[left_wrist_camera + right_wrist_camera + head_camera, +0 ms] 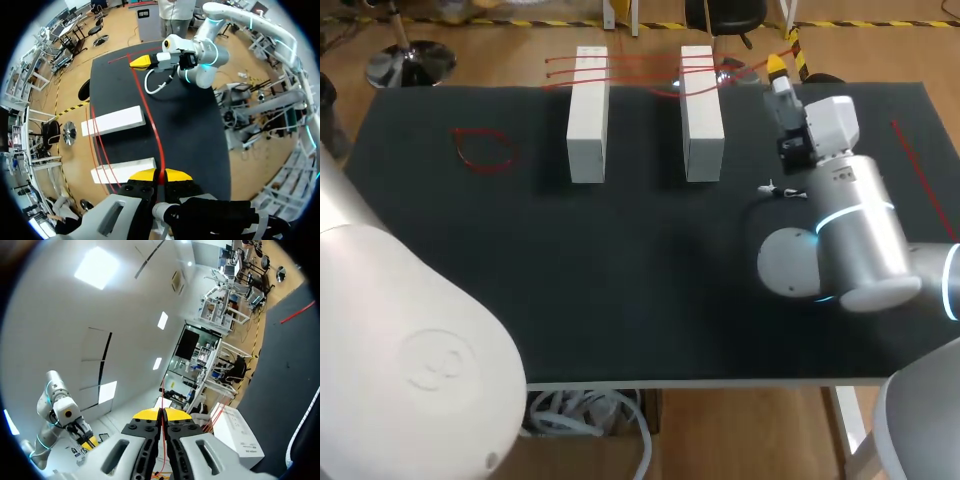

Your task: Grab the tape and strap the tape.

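A black tabletop [620, 300] stands on a light wooden floor [740, 430]. A yellow-and-black hazard stripe [520, 22] runs beyond its far edge, and bright ceiling panels [97, 267] glow overhead.

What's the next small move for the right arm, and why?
Probably ease the right tool slowly away from the two white rectangular blocks: it is shut on the thin red tape, which lies in slack curves across their far ends. The left tool grips tape too.

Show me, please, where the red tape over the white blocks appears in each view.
Head view: red tape across both white blocks.
Left wrist view: tape leading ahead from the jaws.
Right wrist view: tape, a thin line between the jaws.
Shared landmark: the white blocks.
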Tool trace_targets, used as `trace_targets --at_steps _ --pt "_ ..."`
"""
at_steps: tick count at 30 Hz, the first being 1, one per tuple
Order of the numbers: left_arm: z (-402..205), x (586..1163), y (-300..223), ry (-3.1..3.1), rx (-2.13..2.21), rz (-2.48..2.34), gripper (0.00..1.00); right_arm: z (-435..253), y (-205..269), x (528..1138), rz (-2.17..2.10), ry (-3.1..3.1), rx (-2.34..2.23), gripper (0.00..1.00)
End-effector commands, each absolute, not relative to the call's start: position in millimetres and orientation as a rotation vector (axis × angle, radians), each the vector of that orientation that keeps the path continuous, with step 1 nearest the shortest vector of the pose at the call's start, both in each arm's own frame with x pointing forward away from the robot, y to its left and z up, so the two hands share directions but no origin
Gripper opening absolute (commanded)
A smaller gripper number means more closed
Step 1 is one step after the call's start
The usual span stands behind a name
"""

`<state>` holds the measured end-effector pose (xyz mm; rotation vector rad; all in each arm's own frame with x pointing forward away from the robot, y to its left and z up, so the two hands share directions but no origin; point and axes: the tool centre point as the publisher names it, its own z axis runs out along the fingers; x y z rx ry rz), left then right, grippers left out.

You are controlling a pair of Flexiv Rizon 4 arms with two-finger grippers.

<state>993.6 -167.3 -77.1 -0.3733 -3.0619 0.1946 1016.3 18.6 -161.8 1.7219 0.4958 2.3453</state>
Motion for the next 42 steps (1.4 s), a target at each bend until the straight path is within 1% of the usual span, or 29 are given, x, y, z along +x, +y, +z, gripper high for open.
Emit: trace_targets --at_steps 1,22,36,42 --pt "-77 996 -175 -3.043 -0.39 0.165 0.0 -159 13 1017 2.342 0.526 1.722 0.0" --pt "-78 997 -182 -3.027 -0.431 0.16 0.0 -143 10 1014 2.258 0.808 1.495 0.0" --pt "-78 997 -184 -3.037 -0.457 0.179 0.0 -128 6 1013 2.062 1.047 1.245 0.0" --pt "-78 997 -184 -3.037 -0.457 0.179 0.0 -119 6 1014 1.853 1.238 1.104 0.0"
